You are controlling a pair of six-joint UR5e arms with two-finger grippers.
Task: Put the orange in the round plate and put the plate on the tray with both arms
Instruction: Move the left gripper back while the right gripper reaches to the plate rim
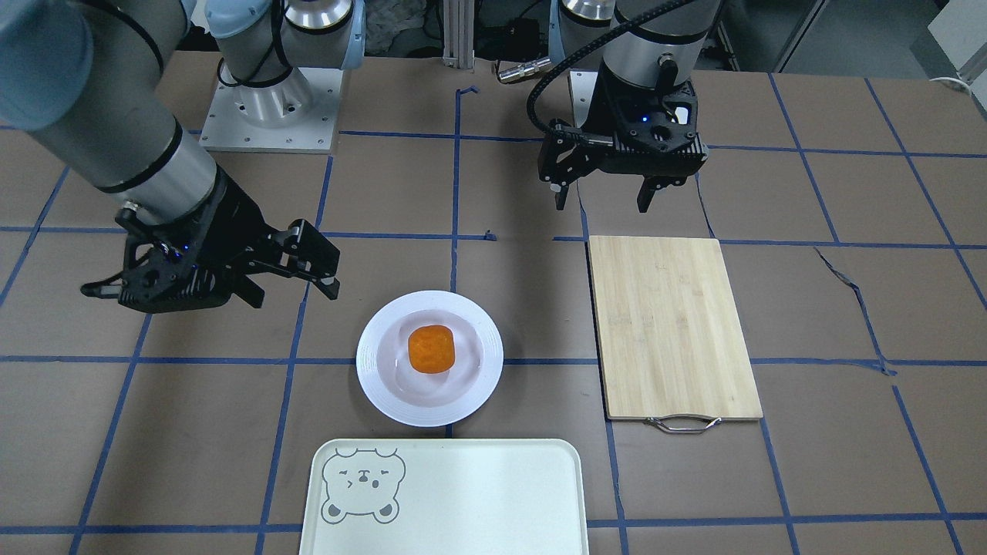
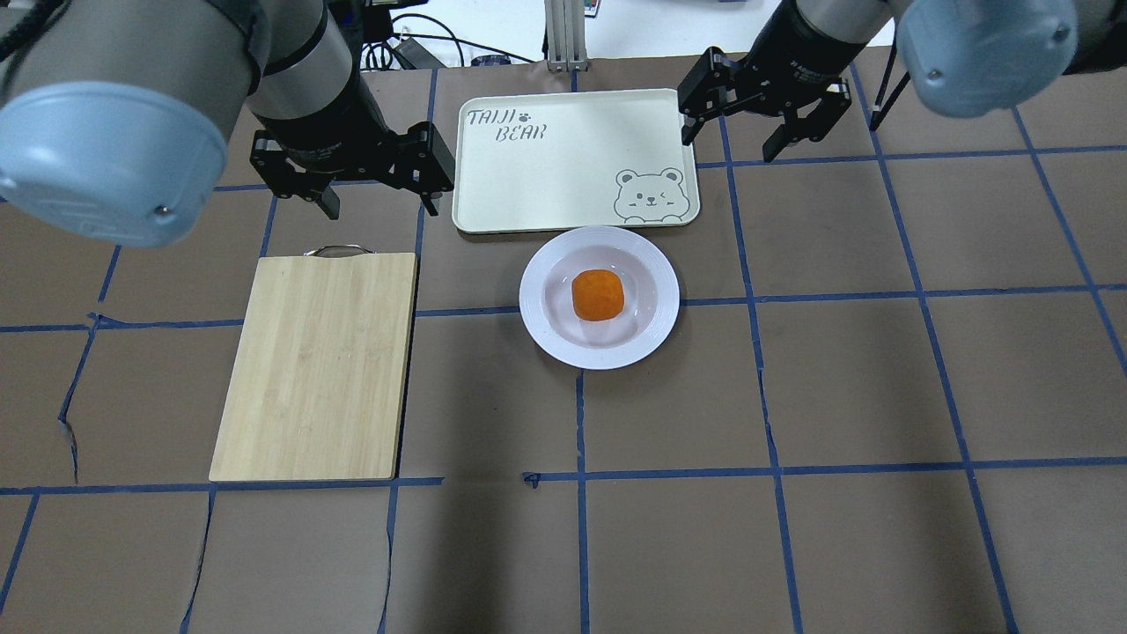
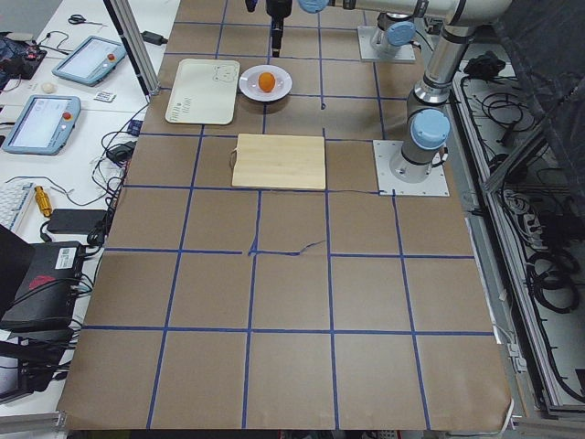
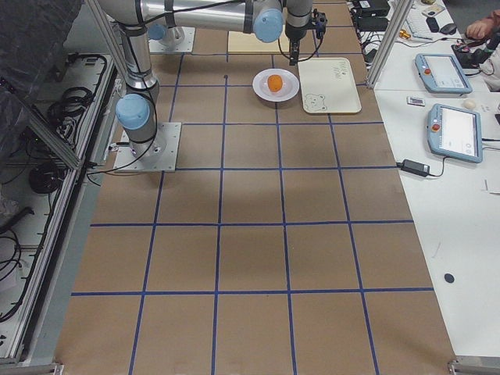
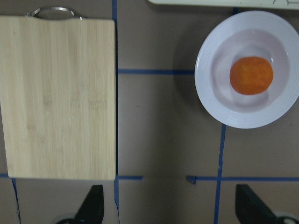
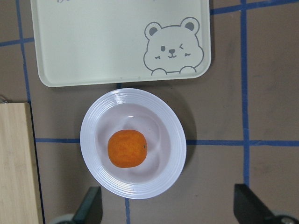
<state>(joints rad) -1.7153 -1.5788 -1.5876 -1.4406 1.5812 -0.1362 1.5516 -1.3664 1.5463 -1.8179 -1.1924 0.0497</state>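
Note:
The orange (image 1: 431, 348) (image 2: 598, 294) lies in the sunken centre of the round white plate (image 1: 490, 362) (image 2: 539, 299), which rests on the table just beside the mint-white tray (image 1: 478, 493) (image 2: 546, 176). My left gripper (image 1: 602, 204) (image 2: 380, 204) hangs open and empty above the table, off to the plate's side near the board's handle end. My right gripper (image 1: 293, 293) (image 2: 731, 145) is also open and empty, raised on the plate's other side by the tray's corner. Both wrist views show the orange (image 5: 251, 75) (image 6: 127, 148) in the plate (image 5: 203, 79) (image 6: 88, 140) from above.
A bamboo cutting board (image 1: 671, 324) (image 2: 321, 361) (image 5: 58, 98) with a metal handle lies flat on my left side. The tray (image 6: 103, 42) carries a bear drawing and some lettering. Brown table with blue tape lines all around.

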